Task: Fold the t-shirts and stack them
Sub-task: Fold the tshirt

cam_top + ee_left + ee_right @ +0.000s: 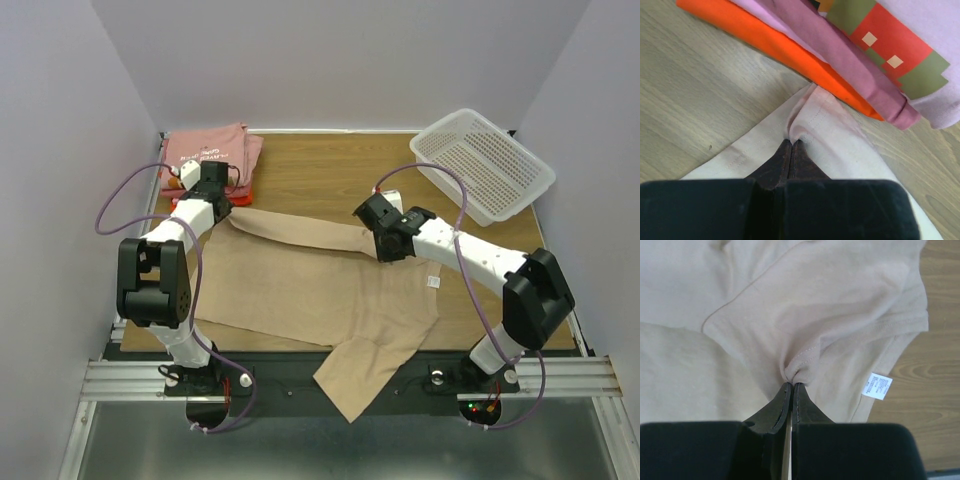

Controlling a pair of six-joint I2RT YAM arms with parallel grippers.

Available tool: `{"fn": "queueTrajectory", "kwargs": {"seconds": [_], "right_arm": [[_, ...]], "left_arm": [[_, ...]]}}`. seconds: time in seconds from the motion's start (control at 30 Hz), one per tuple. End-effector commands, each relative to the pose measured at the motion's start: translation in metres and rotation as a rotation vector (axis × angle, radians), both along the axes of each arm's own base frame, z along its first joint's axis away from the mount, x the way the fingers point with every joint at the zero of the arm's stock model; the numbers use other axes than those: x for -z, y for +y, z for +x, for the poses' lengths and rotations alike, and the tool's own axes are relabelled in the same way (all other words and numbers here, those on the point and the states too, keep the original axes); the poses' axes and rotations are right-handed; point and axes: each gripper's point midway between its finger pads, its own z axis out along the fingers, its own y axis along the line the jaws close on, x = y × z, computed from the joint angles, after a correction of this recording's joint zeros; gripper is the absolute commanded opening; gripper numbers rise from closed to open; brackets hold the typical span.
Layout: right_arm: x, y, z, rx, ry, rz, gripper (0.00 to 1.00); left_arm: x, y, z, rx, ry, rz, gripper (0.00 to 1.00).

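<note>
A tan t-shirt (320,290) lies spread on the table, one part hanging over the near edge. My left gripper (216,205) is shut on a pinch of its hem (807,112) at the back left corner, right beside the stack. My right gripper (385,243) is shut on a pinch of the tan cloth (800,362) near the shirt's back right part; a white care label (876,386) shows beside it. A stack of folded pink printed t-shirts (208,152) on a red-orange one (775,42) sits at the back left.
A white perforated basket (482,163) stands tilted at the back right. Bare wooden table (320,170) shows between the stack and the basket. Grey walls enclose the table on three sides.
</note>
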Motion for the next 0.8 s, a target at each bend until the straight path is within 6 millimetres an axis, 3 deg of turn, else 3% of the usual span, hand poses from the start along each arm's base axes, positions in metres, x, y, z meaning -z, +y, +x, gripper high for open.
{"fn": "queueTrajectory", "kwargs": {"seconds": [0.0, 0.2, 0.3, 0.43, 0.5, 0.6, 0.77], "right_arm": [[-0.005, -0.011, -0.006, 0.055, 0.008, -0.052, 0.00], [0.017, -0.010, -0.014, 0.082, 0.053, -0.067, 0.09], [0.027, 0.002, -0.021, 0.052, 0.088, -0.004, 0.10], [0.027, 0.029, -0.026, -0.033, 0.096, 0.155, 0.11], [0.025, 0.040, -0.027, -0.059, 0.098, 0.216, 0.23], [0.020, 0.034, -0.026, -0.043, 0.071, 0.207, 0.46], [-0.002, 0.026, -0.022, -0.010, -0.012, 0.229, 0.64]], "left_arm": [[-0.016, 0.011, -0.004, -0.049, -0.035, 0.019, 0.00], [-0.003, 0.014, -0.018, -0.099, 0.011, 0.008, 0.00], [0.007, 0.019, -0.034, -0.134, 0.042, 0.012, 0.00], [0.005, 0.022, -0.042, -0.160, 0.048, 0.010, 0.42], [0.001, 0.021, -0.046, -0.163, 0.053, 0.003, 0.58], [-0.012, 0.017, -0.049, -0.151, 0.035, -0.019, 0.69], [-0.049, 0.005, -0.052, -0.100, -0.073, -0.069, 0.77]]}}
